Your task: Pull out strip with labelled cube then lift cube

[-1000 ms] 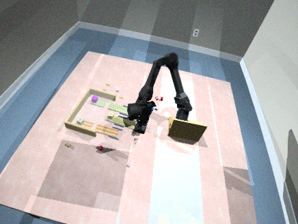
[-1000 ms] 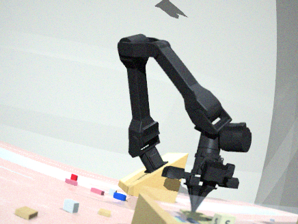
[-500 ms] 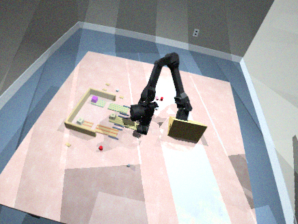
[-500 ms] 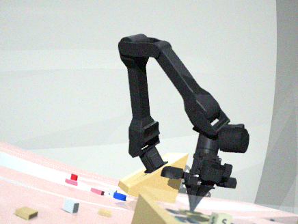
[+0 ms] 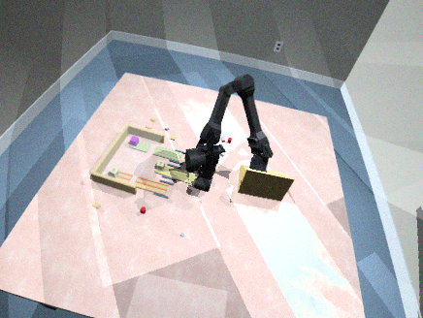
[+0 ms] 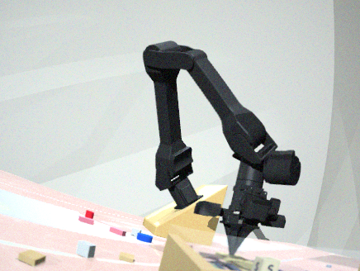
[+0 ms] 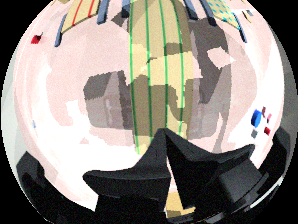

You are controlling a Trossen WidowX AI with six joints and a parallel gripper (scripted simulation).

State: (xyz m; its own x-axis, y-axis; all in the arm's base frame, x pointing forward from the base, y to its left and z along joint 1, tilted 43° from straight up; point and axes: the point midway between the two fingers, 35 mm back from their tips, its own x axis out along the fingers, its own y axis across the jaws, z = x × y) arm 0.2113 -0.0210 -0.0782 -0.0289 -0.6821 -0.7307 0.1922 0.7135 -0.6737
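The labelled cube (image 5: pixel 160 166) (image 6: pixel 266 263), pale with an "S", sits on the far end of a tan strip with green lines (image 5: pixel 174 173) (image 7: pixel 156 63). In the wrist view this strip runs unbroken from the top edge to my fingertips. My gripper (image 5: pixel 196 189) (image 6: pixel 233 249) (image 7: pixel 162 132) is shut with nothing between the fingers. It points straight down with its tip on the strip's near end. An orange-lined strip (image 5: pixel 146 182) carries a pale cube (image 5: pixel 113 172). A green strip (image 5: pixel 146 146) (image 7: pixel 216 3) carries a purple cube (image 5: pixel 134 141).
A low tan three-walled pen (image 5: pixel 108 156) encloses the strips' far ends. Blue bars (image 7: pixel 107 6) lie between the strips. A tan slab (image 5: pixel 264 183) (image 6: pixel 186 215) stands by the arm base. Small loose blocks lie scattered, among them a red one (image 5: pixel 143 209) (image 6: pixel 89 214).
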